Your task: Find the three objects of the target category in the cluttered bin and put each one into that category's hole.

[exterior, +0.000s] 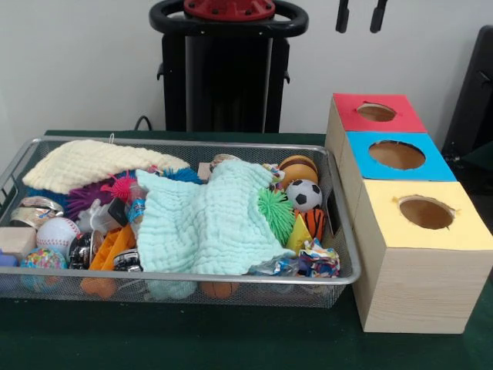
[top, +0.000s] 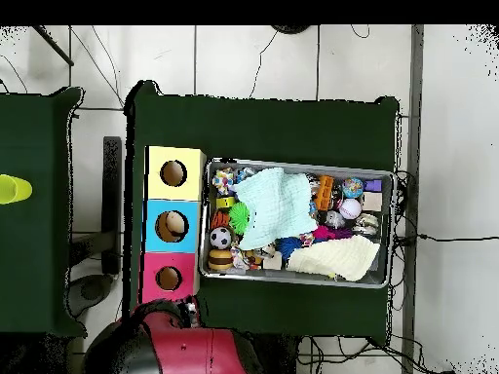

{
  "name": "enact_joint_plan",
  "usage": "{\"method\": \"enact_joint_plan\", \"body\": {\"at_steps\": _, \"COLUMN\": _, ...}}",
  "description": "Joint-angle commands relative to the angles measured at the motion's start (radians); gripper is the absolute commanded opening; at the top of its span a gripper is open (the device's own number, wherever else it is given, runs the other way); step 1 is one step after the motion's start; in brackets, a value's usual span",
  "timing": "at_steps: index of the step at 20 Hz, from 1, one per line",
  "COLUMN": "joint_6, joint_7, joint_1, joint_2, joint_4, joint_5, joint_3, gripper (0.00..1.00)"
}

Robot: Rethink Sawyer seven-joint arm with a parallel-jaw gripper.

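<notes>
With the gripper (exterior: pixel 360 15) showing only two dark tips, parted and holding nothing, above the red-topped box beside the wire bin (exterior: pixel 343 231), the search has hardly begun, so the next move likely means descending toward the soccer ball (exterior: pixel 303 195) at the bin's three o'clock, near the three-holed box (exterior: pixel 400 270).

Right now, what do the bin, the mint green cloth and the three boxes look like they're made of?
The bin looks like silvery metal wire mesh: you can see the toys through its walls. The mint green cloth seems a soft woven fabric, crinkled and puckered, draped in folds. The boxes look like pale wood with visible grain, though it may be a printed finish; their coloured tops look like matte paper.
</notes>
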Motion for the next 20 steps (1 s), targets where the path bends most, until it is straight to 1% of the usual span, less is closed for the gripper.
{"method": "enact_joint_plan", "body": {"at_steps": 1, "joint_6": 0.040, "joint_7": 0.190, "joint_1": -0.026, "joint_2": 0.060, "joint_4": -0.101, "joint_5": -0.020, "joint_3": -0.018, "gripper": 1.00}}
{"method": "enact_joint_plan", "body": {"at_steps": 13, "joint_6": 0.052, "joint_7": 0.099, "joint_1": -0.094, "joint_2": 0.082, "joint_4": -0.160, "joint_5": -0.046, "joint_3": -0.019, "gripper": 1.00}}
{"method": "enact_joint_plan", "body": {"at_steps": 16, "joint_6": 0.034, "joint_7": 0.066, "joint_1": -0.131, "joint_2": 0.102, "joint_4": -0.175, "joint_5": -0.056, "joint_3": -0.007, "gripper": 1.00}}
{"method": "enact_joint_plan", "body": {"at_steps": 20, "joint_6": -0.005, "joint_7": 0.045, "joint_1": -0.168, "joint_2": 0.128, "joint_4": -0.189, "joint_5": -0.074, "joint_3": 0.006, "gripper": 1.00}}
